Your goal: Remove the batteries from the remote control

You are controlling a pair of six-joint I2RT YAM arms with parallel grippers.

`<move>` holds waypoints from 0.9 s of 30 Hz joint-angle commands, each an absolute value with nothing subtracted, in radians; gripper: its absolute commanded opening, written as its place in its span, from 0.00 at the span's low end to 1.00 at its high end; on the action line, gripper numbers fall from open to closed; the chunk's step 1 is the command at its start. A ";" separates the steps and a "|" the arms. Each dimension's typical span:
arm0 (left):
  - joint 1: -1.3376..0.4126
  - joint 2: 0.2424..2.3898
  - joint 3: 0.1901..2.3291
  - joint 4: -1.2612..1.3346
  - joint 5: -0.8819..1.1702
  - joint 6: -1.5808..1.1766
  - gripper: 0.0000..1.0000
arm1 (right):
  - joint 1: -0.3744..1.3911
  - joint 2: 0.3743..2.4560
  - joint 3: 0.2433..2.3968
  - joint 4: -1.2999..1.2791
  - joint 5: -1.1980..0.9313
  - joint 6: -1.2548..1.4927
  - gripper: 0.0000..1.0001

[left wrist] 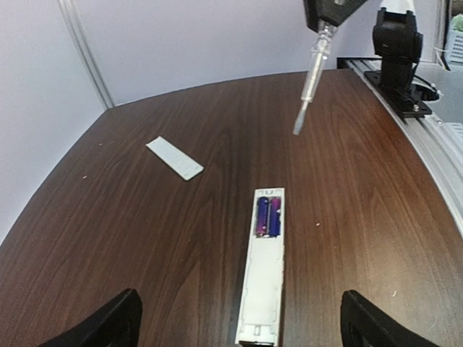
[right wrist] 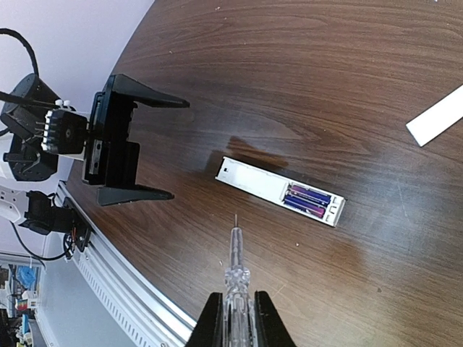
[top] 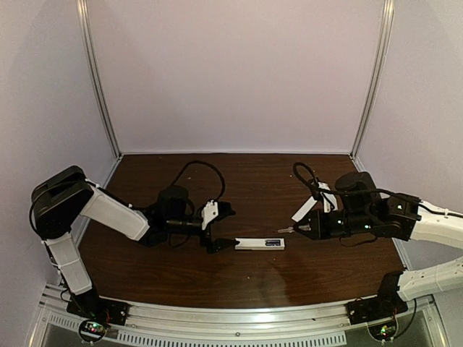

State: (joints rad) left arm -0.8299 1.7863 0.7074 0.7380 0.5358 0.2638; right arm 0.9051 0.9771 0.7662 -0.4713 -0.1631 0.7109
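The white remote control (top: 259,243) lies flat mid-table with its battery compartment open; two purple-blue batteries (left wrist: 268,217) sit side by side in it, also seen in the right wrist view (right wrist: 307,200). My left gripper (top: 226,229) is open and empty, its fingers (left wrist: 108,325) spread wide just short of the remote's (left wrist: 264,289) plain end. My right gripper (top: 307,230) is shut on a clear-handled screwdriver (right wrist: 235,267), held above the table. Its tip points toward the remote (right wrist: 253,181) and hangs a short way from it.
A thin flat white strip (left wrist: 174,158) lies on the wood beyond the remote, near the right arm (top: 304,210). The aluminium rail (top: 239,329) runs along the near table edge. Black cables loop behind both grippers.
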 commanded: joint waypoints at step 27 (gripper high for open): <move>-0.823 2.169 1.057 0.539 0.788 0.289 0.78 | 0.877 0.911 0.781 -0.569 -0.067 0.673 0.00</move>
